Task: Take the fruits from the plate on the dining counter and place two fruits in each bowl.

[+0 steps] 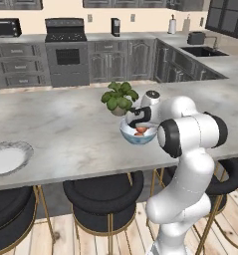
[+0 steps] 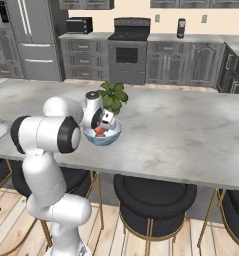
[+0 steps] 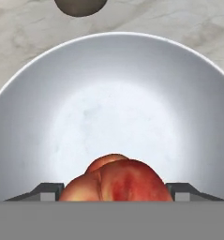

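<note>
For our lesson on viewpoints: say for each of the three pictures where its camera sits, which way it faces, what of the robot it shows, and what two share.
Left base view: behind the arm's left, facing forward and down over the dining counter; arm at lower right.
Right base view: behind its right, same counter; arm at lower left.
Hand view: on the hand, looking into the white bowl, claw around a fruit.
Both base views share bowl, potted plant, plate.

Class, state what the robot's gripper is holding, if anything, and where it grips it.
The gripper holds a small round red-orange fruit by its two opposite sides, inside the white bowl.
</note>
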{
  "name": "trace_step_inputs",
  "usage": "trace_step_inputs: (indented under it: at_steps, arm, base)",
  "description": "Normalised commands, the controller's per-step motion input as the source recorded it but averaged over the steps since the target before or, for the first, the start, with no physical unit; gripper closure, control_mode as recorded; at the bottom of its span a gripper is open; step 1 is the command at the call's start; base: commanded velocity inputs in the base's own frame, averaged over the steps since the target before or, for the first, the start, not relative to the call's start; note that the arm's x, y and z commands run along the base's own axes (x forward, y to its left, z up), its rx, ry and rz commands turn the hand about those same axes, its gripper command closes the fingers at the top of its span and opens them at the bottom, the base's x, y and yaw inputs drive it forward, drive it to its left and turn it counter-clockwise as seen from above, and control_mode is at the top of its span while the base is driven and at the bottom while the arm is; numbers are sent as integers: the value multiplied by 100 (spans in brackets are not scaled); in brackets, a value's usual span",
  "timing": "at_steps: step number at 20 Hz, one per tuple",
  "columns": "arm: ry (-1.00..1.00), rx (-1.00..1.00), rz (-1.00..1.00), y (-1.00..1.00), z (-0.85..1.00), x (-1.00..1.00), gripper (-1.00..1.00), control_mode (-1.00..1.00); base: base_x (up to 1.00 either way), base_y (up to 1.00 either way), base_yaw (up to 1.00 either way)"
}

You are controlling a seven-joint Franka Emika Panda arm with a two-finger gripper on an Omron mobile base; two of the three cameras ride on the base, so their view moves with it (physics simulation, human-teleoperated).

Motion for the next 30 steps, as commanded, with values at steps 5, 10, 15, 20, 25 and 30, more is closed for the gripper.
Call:
trace_step_inputs:
  at_steps: [5,10,15,20,25,30]
  arm:
    - [2,0,0,0,-25,0,-100,-100]
    - [0,0,0,0,0,0,-100,-100]
    - [0,0,0,0,3,12,-100,-100]
    - [0,0,0,-9,38,15,-100,-100]
    - [0,0,0,-19,58,-52,-100,-100]
    - [0,-1,0,-10,44,-96,-100,-100]
  base:
    - [0,0,0]
    - [0,0,0]
    - [0,0,0]
    - [0,0,0]
    - [0,0,0]
    - [0,0,0]
